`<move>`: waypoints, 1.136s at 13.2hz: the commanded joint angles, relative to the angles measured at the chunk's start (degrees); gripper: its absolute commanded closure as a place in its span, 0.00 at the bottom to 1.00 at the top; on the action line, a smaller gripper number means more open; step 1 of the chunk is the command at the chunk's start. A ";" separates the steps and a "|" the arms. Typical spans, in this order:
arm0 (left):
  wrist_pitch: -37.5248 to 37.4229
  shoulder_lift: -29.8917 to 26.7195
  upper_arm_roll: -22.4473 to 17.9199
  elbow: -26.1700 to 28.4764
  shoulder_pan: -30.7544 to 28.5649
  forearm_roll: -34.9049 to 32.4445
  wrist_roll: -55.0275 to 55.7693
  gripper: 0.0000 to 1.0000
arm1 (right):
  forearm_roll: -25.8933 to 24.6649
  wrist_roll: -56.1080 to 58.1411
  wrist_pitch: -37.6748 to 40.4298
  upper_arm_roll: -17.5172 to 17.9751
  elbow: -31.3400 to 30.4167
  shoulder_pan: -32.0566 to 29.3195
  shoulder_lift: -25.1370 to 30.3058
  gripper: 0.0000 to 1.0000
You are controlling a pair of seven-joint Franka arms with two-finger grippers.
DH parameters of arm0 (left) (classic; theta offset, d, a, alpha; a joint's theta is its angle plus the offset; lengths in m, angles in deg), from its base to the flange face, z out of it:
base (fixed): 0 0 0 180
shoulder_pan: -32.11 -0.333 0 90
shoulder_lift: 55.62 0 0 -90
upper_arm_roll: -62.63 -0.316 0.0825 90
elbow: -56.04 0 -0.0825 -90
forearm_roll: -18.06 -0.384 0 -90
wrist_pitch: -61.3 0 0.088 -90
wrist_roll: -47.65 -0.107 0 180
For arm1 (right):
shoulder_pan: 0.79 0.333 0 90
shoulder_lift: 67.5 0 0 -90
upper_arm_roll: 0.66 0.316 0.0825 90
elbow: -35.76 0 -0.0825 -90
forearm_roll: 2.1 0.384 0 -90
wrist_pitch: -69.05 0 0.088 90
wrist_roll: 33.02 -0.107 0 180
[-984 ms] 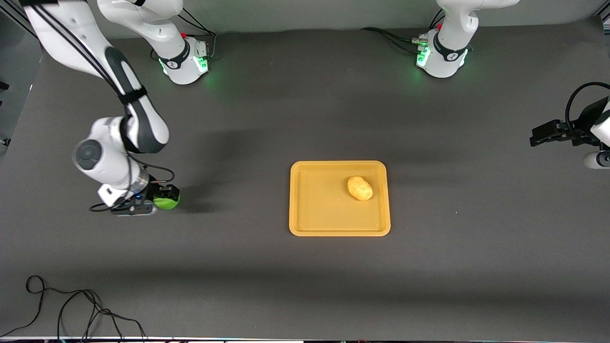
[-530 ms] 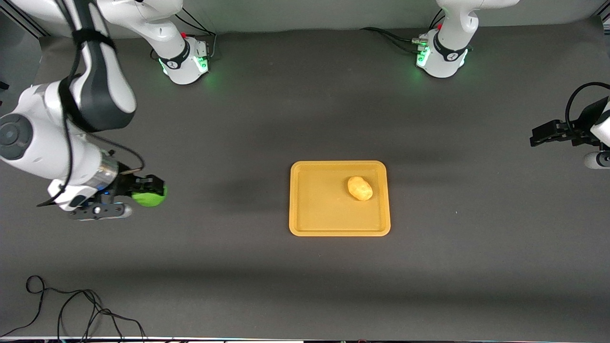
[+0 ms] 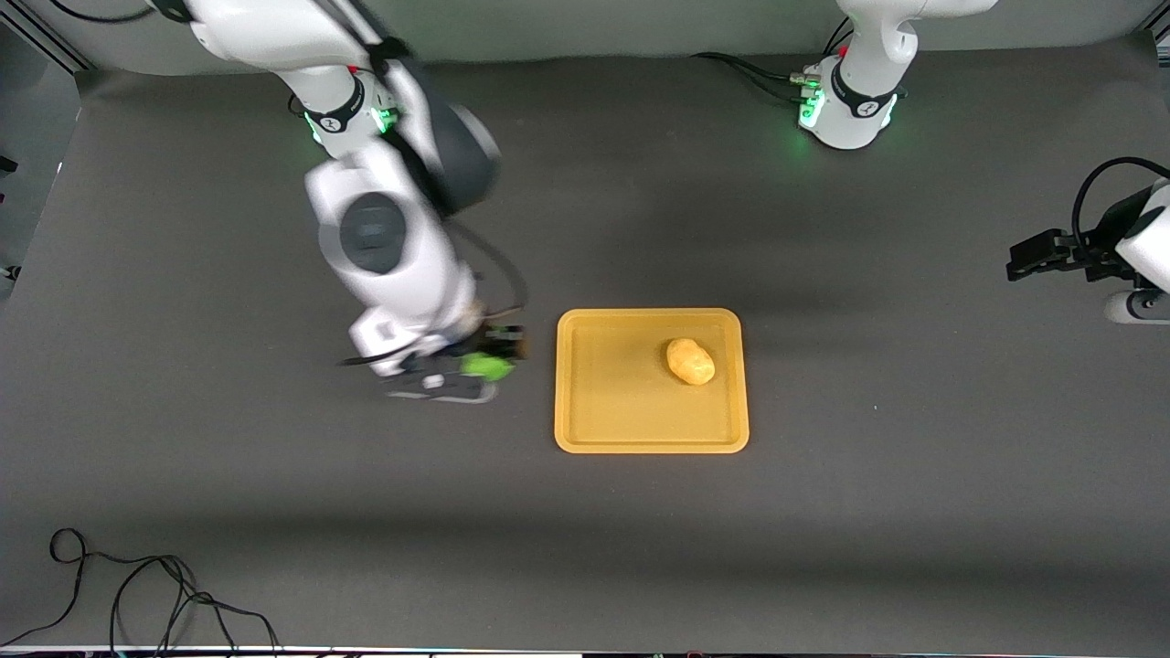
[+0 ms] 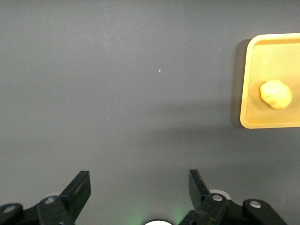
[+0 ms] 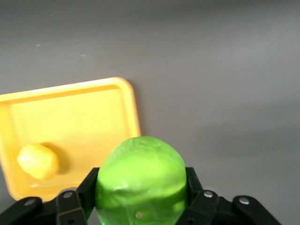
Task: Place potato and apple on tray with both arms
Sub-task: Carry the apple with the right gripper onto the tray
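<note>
right arm: I see it reaching from its base at the upper left of the front view down to the middle, just left of the tray.
right gripper (image 3: pixel 489 358): pinching the apple between its two fingers, up in the air over bare table right beside the tray's left rim.
apple (image 3: pixel 486 367): left of centre in the front view, in my right gripper; in the right wrist view it fills the lower middle (image 5: pixel 140 180), with a black finger pressed to each flank.
apple, handling: I judge it light and rigid, a glossy round ball, so likely slippery. The hold across its widest part looks right to me; a pinch higher or lower could squirt it out. It will probably roll once released, so I would set it low on the tray floor.
tray (image 3: pixel 603 416): centre of the front view, flat on the table, its low rim all that stops a roller.
potato (image 3: pixel 690 361): already in the tray, upper right part of it, well apart from the apple.
potato, handling: lumpy oval, I expect it sits steadier than the ball; I would keep the apple clear of it.
left gripper (image 3: pixel 1037 258): far right edge of the front view, waiting over bare table; the left wrist view shows its fingers (image 4: pixel 77 190) spread with nothing between them.
</note>
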 commanded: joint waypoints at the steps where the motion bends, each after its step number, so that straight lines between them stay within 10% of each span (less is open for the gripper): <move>1: 2.11 -1.21 -3.09 0.95 3.86 -0.54 -0.66 0.06 | 0.25 -10.62 1.89 -0.91 16.54 4.92 -12.79 0.57; 15: 3.26 -1.21 -3.01 1.03 2.20 -0.28 -2.59 0.02 | -5.20 -13.03 -15.24 -1.18 17.28 9.42 -28.73 0.57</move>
